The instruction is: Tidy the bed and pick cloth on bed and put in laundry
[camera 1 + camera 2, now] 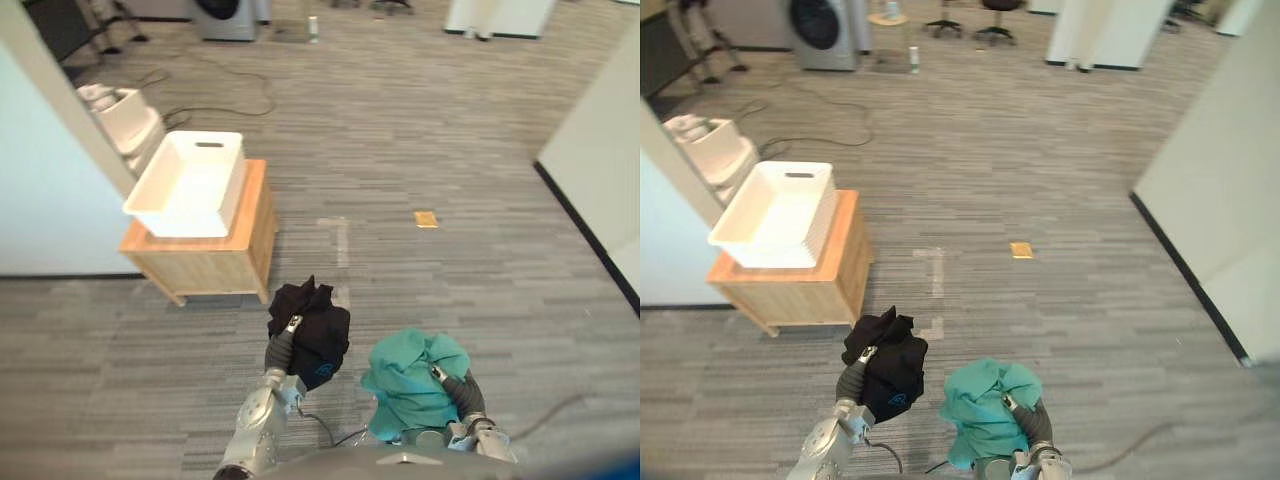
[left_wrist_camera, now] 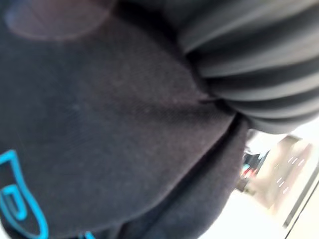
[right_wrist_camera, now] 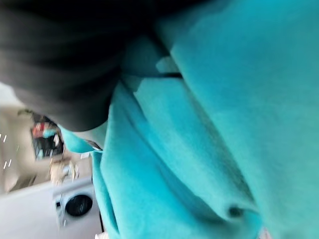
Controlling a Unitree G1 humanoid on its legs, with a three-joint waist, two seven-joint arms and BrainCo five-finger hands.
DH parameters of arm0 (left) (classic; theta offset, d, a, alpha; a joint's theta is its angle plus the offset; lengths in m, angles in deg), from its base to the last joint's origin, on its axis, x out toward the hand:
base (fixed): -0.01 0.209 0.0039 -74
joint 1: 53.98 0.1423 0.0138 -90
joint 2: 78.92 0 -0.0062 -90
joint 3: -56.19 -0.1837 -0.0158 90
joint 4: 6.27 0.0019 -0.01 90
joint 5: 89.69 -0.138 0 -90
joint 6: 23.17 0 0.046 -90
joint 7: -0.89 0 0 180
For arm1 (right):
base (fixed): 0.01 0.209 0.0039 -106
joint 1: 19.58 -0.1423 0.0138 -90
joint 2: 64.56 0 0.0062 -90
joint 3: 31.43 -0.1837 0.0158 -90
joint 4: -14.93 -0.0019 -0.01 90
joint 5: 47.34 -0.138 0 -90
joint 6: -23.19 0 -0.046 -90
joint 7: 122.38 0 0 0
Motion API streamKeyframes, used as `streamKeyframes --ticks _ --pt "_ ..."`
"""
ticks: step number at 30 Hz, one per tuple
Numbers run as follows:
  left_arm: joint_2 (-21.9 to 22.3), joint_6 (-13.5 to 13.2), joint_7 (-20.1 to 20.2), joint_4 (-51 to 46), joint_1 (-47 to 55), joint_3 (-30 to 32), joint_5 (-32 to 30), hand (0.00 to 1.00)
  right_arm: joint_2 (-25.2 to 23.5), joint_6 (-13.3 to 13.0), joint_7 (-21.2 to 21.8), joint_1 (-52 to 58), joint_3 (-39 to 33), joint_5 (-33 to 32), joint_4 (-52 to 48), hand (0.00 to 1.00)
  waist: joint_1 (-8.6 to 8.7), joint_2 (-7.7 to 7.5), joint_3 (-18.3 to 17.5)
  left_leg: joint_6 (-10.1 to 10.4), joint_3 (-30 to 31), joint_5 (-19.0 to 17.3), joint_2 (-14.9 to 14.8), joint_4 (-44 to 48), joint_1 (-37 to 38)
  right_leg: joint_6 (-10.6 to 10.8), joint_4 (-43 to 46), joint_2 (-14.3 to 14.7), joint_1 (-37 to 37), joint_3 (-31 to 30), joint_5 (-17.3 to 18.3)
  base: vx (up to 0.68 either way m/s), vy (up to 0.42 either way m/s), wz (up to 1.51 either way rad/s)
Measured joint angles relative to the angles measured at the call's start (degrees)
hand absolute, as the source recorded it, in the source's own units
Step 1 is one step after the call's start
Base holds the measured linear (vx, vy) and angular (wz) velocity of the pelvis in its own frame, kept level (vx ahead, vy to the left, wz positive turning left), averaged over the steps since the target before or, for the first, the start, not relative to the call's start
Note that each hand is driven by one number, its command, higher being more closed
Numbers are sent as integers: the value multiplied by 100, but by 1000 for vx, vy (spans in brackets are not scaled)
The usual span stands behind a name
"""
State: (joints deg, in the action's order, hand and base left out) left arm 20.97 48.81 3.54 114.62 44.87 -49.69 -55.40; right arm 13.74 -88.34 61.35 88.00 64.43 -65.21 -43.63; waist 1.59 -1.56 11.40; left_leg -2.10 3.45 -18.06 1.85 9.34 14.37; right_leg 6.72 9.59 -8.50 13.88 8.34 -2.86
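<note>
Black cloth (image 1: 315, 335) draping over left hand (image 2: 249, 74), teal cloth (image 1: 410, 385) covering right hand (image 3: 60, 59); both gripped.

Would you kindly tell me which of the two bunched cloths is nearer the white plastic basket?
The black cloth with blue print, on the robot's left; the teal cloth hangs further right, away from the white plastic basket.

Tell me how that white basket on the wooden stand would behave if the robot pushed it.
Probably light: the white basket looks thin-walled, plastic and empty. Likely to slide rather than tip, being wide, low and flat on the wooden stand. It covers most of the stand's top, so a firm shove might carry it over an edge.
</note>
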Motion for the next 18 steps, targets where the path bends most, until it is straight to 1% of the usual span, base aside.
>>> streamKeyframes --ticks 1,2,3,4,5,6,7,8,9,10,11,12,13,14,15,16,17,18 --pt "-10 39 3 59 108 -36 -1 100 1 -40 5 -88 -5 0 -8 100 -4 -13 -8 132 37 -150 -156 17 98 -44 157 119 -20 38 -270 354 -348 18" --pt "-61 41 8 113 119 -82 -1 100 0 -60 5 -135 -25 -1 -7 100 4 41 24 202 50 -223 -250 14 133 -50 293 193 13 39 -285 362 -351 15" --pt "-63 57 84 243 98 -195 -4 100 -46 -85 -4 -225 -56 -10 -8 100 4 213 116 304 43 -304 -459 12 206 -309 608 372 82 79 -82 350 -332 5" --pt "-56 86 227 339 111 -249 -10 100 -35 -90 -10 -303 -96 -93 -2 100 2 312 179 362 5 -266 -571 161 208 -584 939 456 161 125 174 339 -330 5" --pt "-38 103 281 428 115 -261 -9 100 -37 -90 -17 -317 -109 -115 7 100 38 331 187 405 6 -240 -599 372 144 -666 1069 457 166 183 301 333 -314 8" --pt "21 145 371 481 188 -264 -6 100 -56 -90 -30 -322 -115 -119 -7 100 83 361 180 497 -44 -164 -626 1081 -72 -793 1232 461 104 261 457 314 -314 9" --pt "33 165 494 480 268 -261 4 100 -51 -90 -28 -311 -94 -113 -9 100 94 430 180 676 -160 26 -720 2117 -468 -843 1224 537 -62 334 649 304 -306 4" --pt "54 168 594 479 307 -249 14 100 -34 -90 -17 -311 -87 -109 -5 100 95 489 175 765 -188 244 -795 2719 -736 -865 1144 620 -171 342 698 273 -276 -11" --pt "107 172 721 476 349 -234 31 100 8 -90 12 -311 -72 -105 2 100 73 605 206 801 -230 768 -925 3518 -1092 -870 925 789 -414 349 708 280 -233 -29" --pt "164 226 945 479 453 -191 134 100 98 -89 84 -325 27 -91 67 100 31 732 227 817 -295 1799 -1133 4212 -1381 -879 497 998 -878 330 685 375 -214 -37" --pt "153 266 1137 461 542 -175 192 100 121 -90 112 -307 122 -89 93 100 -36 703 258 849 -297 2358 -1190 4659 -1557 -896 171 1062 -1206 310 659 340 -152 -40" --pt "127 313 1357 344 635 -162 234 100 143 -91 153 -320 155 -59 87 100 -61 746 264 820 -291 2149 -1200 5288 -1871 -1025 34 1149 -1405 241 668 332 -145 -40" --pt "127 416 1640 218 633 -143 236 100 219 -90 186 -390 130 -39 109 100 -110 779 279 725 -295 1753 -1142 5892 -2308 -1102 -79 1215 -1584 120 718 300 -163 -51" --pt "129 452 1841 105 654 -133 245 100 286 -82 258 -472 139 -38 111 100 -194 753 291 688 -327 1440 -1003 5979 -2675 -1143 -227 1223 -1759 13 747 289 -163 -49" --pt "131 474 1926 38 655 -134 258 100 303 -81 294 -502 138 -38 92 100 -222 728 305 679 -363 1301 -932 5857 -2809 -1151 -327 1222 -1866 -27 753 284 -144 -48" --pt "128 512 2040 -111 679 -148 275 100 305 -70 361 -573 138 -39 78 100 -266 669 335 644 -524 1068 -841 5327 -2978 -1184 -481 1223 -2044 -107 780 269 -117 -39" --pt "123 569 2102 -216 693 -205 337 100 297 -10 437 -609 138 -38 -4 100 -269 614 358 630 -753 931 -760 4408 -2989 -1156 -600 1217 -2231 -143 805 283 -96 -32" --pt "138 641 2113 -264 701 -251 360 100 298 15 478 -598 139 -38 -85 100 -259 595 356 639 -900 905 -729 3827 -2928 -1132 -650 1213 -2300 -141 843 402 -52 -10"
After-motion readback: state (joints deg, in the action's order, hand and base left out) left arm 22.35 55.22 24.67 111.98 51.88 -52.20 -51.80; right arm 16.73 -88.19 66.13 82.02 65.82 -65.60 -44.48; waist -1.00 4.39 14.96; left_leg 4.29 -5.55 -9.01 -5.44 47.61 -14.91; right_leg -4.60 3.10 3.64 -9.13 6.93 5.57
